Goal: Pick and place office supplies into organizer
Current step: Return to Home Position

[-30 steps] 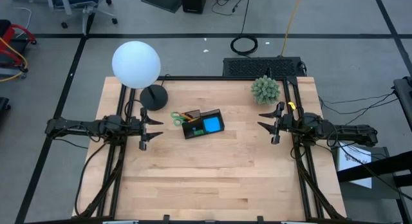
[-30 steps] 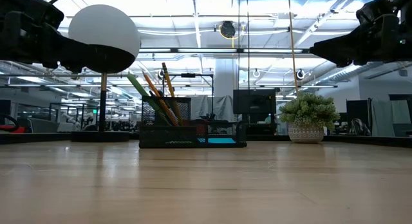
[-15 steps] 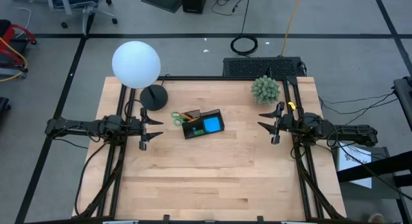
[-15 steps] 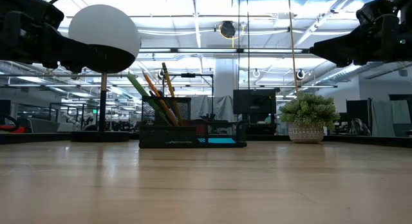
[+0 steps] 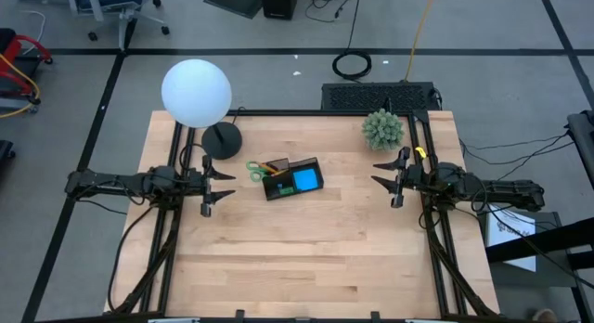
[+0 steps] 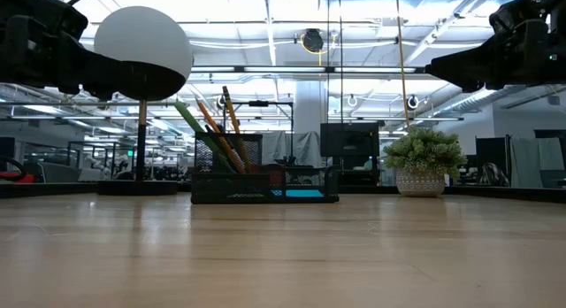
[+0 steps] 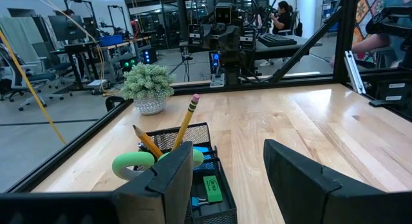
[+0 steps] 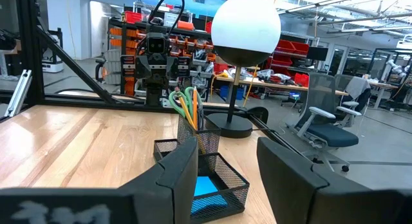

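Nothing legible in any view. White marks on the body of my right hand (image 8: 225, 153) are blurred and unreadable. White sheet (image 5: 512, 232) beside the bench (image 5: 306, 258), by my right arm: dark print, too small to read.

The right gripper (image 8: 226, 153) holds its two dark fingers (image 8: 170, 182) spread apart over the pale wooden table (image 8: 71, 143). Straight ahead of it and close by stands the black wire-mesh desk organizer (image 8: 209, 143). A blue square sticky pad (image 8: 207, 185) lies in the low compartment nearest the gripper. In the tall mesh cup behind that compartment lean the green-handled scissors (image 8: 179, 98) and the orange and yellow pencils (image 8: 192, 109). Beyond the organizer stands a lamp with a white globe shade (image 8: 246, 24) on a black round base (image 8: 228, 126). Farther off across the table, the dark left arm (image 8: 154, 60) faces the gripper.
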